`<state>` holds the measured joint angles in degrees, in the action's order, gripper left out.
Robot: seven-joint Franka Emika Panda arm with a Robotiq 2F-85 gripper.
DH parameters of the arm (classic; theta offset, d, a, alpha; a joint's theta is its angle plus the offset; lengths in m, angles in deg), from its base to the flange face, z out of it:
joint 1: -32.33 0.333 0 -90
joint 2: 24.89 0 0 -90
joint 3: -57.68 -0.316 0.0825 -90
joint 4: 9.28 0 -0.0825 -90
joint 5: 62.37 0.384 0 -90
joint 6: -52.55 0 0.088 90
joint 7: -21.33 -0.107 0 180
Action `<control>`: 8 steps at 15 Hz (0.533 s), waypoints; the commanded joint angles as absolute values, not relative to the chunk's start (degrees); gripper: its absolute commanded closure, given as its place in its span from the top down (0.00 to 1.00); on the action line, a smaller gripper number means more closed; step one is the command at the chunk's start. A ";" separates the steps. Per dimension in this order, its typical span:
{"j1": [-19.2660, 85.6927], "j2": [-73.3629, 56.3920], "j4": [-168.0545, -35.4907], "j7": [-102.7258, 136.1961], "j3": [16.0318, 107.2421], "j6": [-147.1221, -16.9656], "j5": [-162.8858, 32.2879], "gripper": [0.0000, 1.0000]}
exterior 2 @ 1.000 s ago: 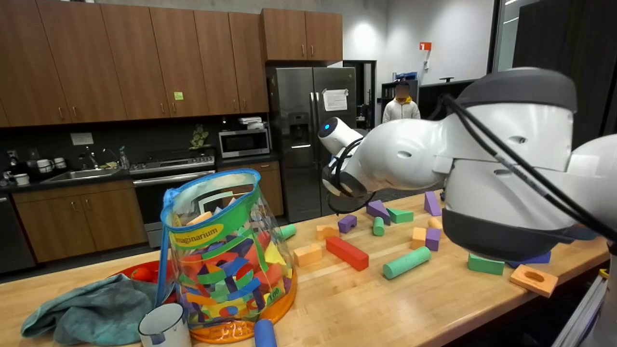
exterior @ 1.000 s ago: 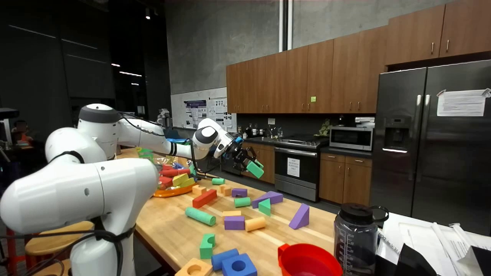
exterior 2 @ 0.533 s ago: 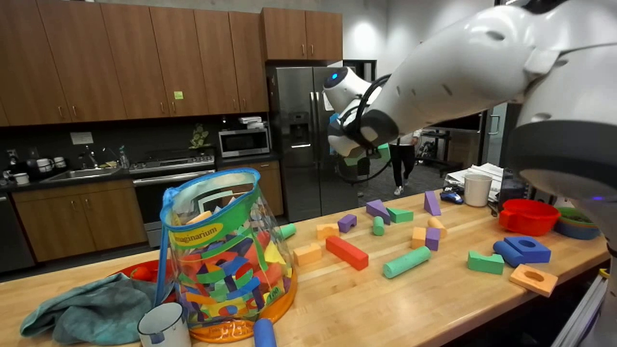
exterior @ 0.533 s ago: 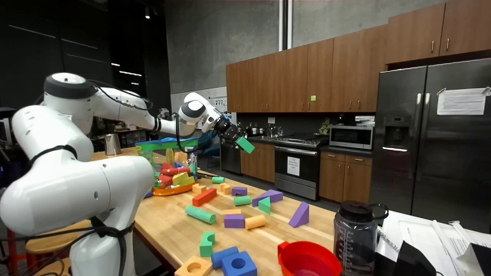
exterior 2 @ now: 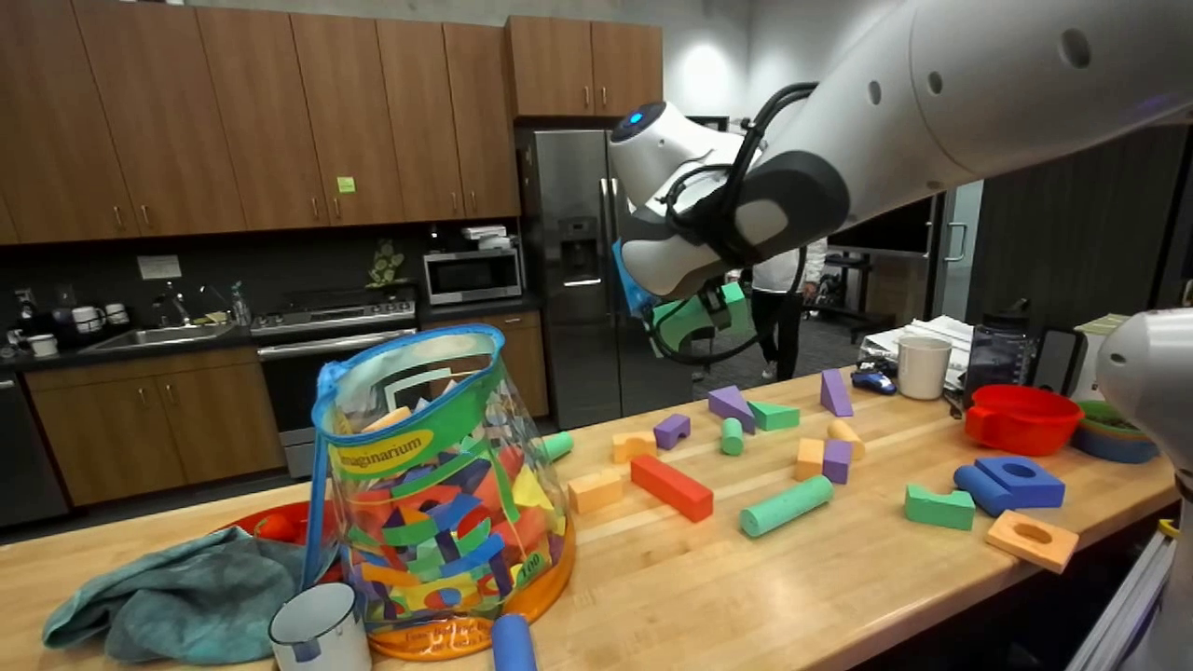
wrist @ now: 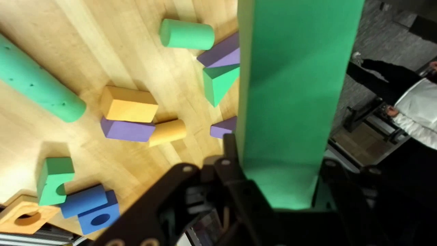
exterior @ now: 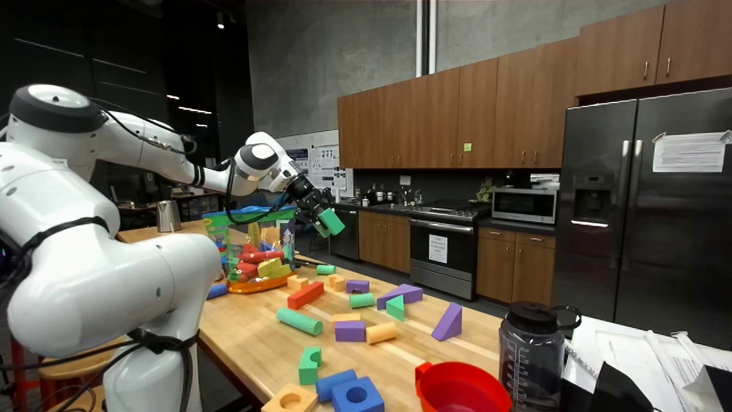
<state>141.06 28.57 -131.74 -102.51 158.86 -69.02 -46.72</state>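
A green block (wrist: 297, 85) is grasped by the gripper (wrist: 281, 160) and held aloft, tilted, higher than the wooden table (exterior 2: 690, 596). In both exterior views, a see-through bag (exterior 2: 469, 403) of coloured blocks (exterior 2: 527, 503) is seen to its left. To the right of the bag, a red block (exterior 2: 671, 488) and a long green cylinder (exterior 2: 788, 506) are laid near each other, and a red bowl (exterior 2: 1021, 434) is placed farther right on the table.

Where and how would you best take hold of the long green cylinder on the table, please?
I would probably grip the long green cylinder around its middle, coming from above, closing across its width. It lies on its side, touching nothing beside it, so both long sides look free. The gripper must first release the green block it holds.
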 commanded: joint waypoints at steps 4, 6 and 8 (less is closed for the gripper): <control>139.97 20.42 -129.94 -88.93 159.26 -68.64 -48.48 0.16; 141.07 20.67 -129.67 -86.49 159.31 -67.31 -48.58 0.16; 141.51 20.07 -129.00 -84.12 159.20 -66.67 -48.38 0.16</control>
